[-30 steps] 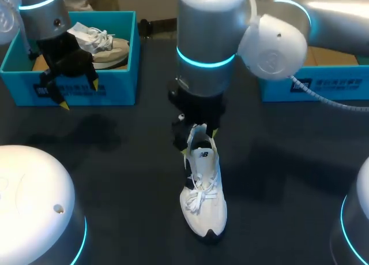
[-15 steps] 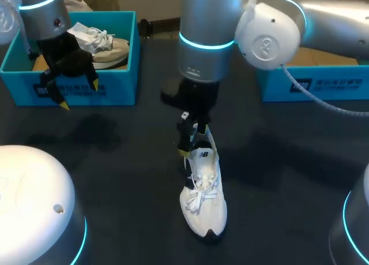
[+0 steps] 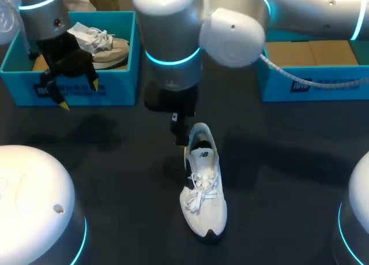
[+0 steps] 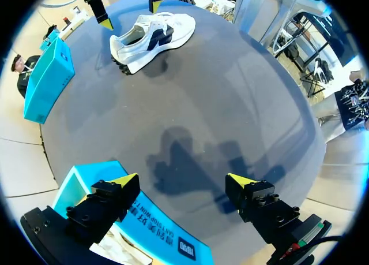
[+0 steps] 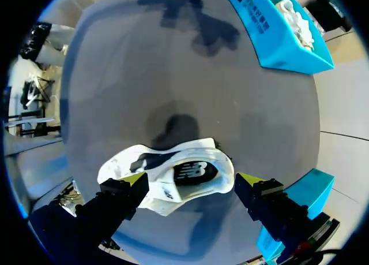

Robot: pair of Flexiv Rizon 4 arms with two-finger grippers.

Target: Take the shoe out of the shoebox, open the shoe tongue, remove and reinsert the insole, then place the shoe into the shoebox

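White shoe (image 3: 203,191), turquoise shoebox (image 3: 122,87)

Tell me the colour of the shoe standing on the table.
The shoe is white with dark side panels, clearest in the left wrist view.

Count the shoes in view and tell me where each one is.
2. One shoe stands on the table, near its middle; the other shoe lies in the left box. My right arm covers part of the right box, so another could be hidden.

Shoes: two. Table shoe (image 3: 203,190), boxed shoe (image 3: 104,45). Shoeboxes: two. Left shoebox (image 3: 118,93), right shoebox (image 3: 346,89).
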